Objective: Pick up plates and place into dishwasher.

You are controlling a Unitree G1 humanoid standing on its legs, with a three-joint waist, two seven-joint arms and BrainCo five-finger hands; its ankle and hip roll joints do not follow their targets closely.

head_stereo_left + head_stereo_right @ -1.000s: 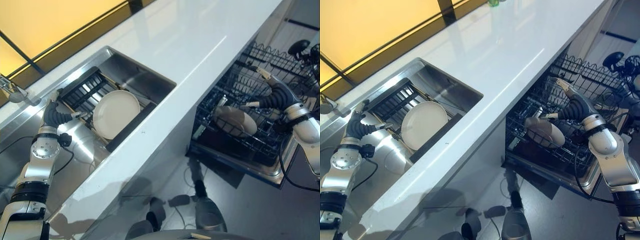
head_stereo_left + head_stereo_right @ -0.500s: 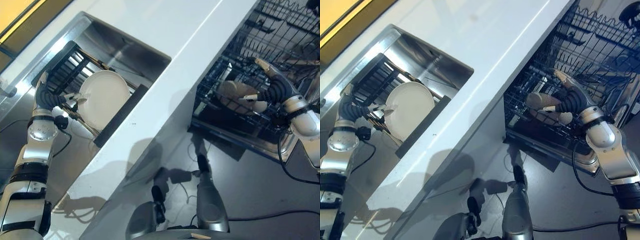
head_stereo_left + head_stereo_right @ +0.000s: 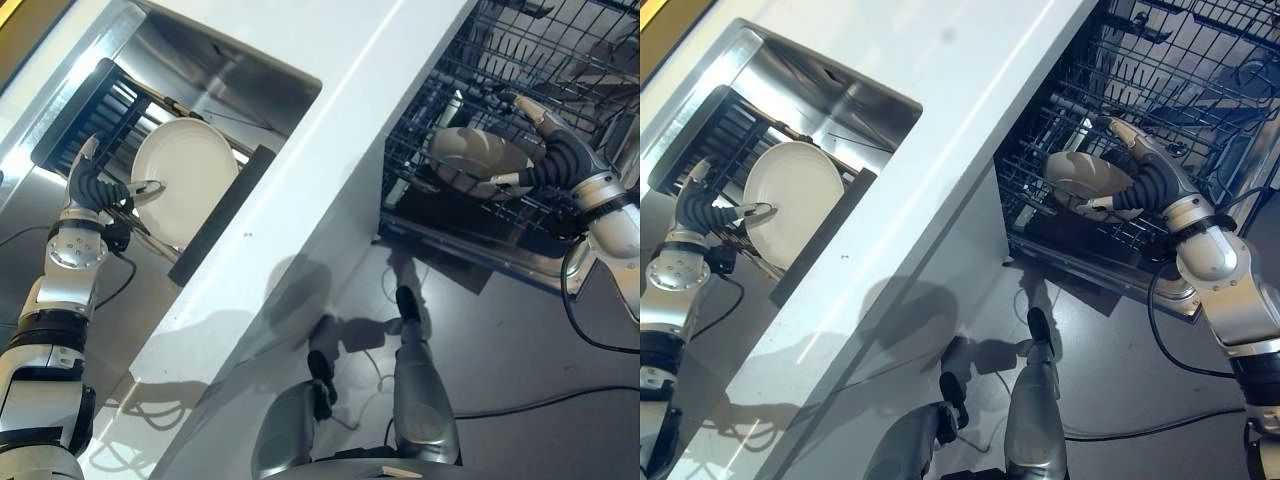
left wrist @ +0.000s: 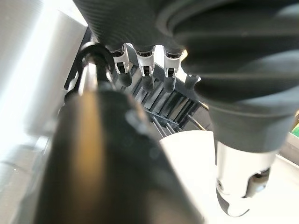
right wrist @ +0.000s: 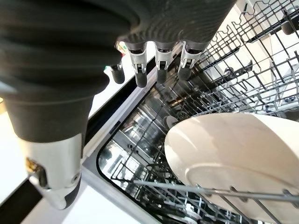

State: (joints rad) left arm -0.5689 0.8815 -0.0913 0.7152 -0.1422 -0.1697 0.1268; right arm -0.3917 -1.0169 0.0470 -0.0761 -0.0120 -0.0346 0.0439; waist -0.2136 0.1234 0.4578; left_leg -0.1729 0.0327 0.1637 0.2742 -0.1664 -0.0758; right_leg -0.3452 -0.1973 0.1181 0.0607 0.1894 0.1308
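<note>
- A round white plate (image 3: pixel 182 190) leans on a black ribbed drying rack (image 3: pixel 95 110) inside the shiny steel sink (image 3: pixel 225 70), at about 10 o'clock in the head views.
- The left hand (image 3: pixel 92 186) is at the plate's 9 o'clock edge. Its fingers (image 4: pixel 145 77) are straight and spread apart, and its thumb (image 3: pixel 143 186) points at the plate's rim. It holds nothing.
- A long white countertop (image 3: pixel 330 130) runs between the sink and the open dishwasher.
- A second round white plate (image 3: pixel 478 158) lies tilted in the black wire dishwasher rack (image 3: pixel 470 60), at about 2 o'clock.
- The right hand (image 3: pixel 553 160) is just beside this plate, at its 3 o'clock side. Its fingers (image 5: pixel 160 63) are straight and apart, curled round nothing.
</note>
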